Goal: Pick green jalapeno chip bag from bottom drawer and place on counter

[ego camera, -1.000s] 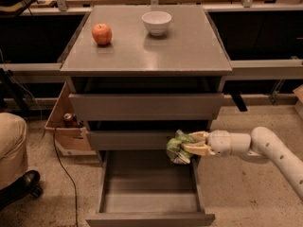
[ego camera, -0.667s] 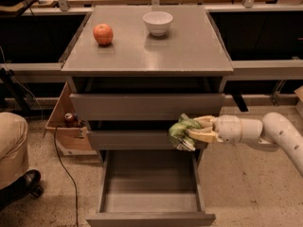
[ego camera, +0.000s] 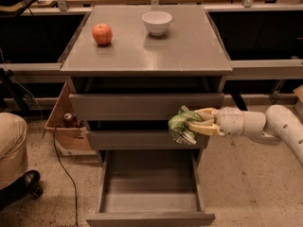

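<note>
My gripper (ego camera: 191,122) reaches in from the right on a white arm and is shut on the green jalapeno chip bag (ego camera: 180,123). It holds the crumpled bag in the air in front of the middle drawer, above the right side of the bottom drawer (ego camera: 150,189). The bottom drawer is pulled out and its grey floor is bare. The counter (ego camera: 189,46) is the grey top of the cabinet, higher up and behind the bag.
A red apple (ego camera: 102,33) and a white bowl (ego camera: 157,22) stand at the back of the counter. A cardboard box (ego camera: 66,122) with a can sits left of the cabinet. A cable runs across the floor at left. Wooden tables stand behind.
The gripper has lifted the bag from just above the bottom drawer up to the level of the middle drawer front. The drawer has stayed open.
</note>
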{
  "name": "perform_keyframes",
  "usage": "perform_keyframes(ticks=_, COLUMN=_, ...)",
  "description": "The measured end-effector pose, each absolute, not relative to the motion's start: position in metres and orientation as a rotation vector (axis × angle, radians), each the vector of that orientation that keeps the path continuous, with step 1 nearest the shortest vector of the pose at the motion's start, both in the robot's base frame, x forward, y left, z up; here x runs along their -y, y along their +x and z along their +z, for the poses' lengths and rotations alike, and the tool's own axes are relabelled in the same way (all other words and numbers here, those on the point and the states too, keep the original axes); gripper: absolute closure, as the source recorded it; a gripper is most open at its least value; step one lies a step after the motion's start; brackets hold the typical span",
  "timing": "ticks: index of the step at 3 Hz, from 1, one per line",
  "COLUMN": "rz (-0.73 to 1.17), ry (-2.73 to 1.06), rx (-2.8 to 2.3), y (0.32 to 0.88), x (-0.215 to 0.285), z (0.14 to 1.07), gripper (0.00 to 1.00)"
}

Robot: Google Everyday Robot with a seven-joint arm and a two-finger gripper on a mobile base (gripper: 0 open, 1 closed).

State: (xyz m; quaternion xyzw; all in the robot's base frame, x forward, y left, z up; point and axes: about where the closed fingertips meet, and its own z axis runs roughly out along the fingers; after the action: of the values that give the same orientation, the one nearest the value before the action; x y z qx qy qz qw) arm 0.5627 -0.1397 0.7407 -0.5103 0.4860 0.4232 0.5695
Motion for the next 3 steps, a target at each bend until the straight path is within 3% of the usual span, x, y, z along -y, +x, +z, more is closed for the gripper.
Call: perform_keyframes(ticks=3, rz=0.758, ry=-1.364, rx=-1.02, y=0.598, x=0.125, z=0.895, gripper=1.0)
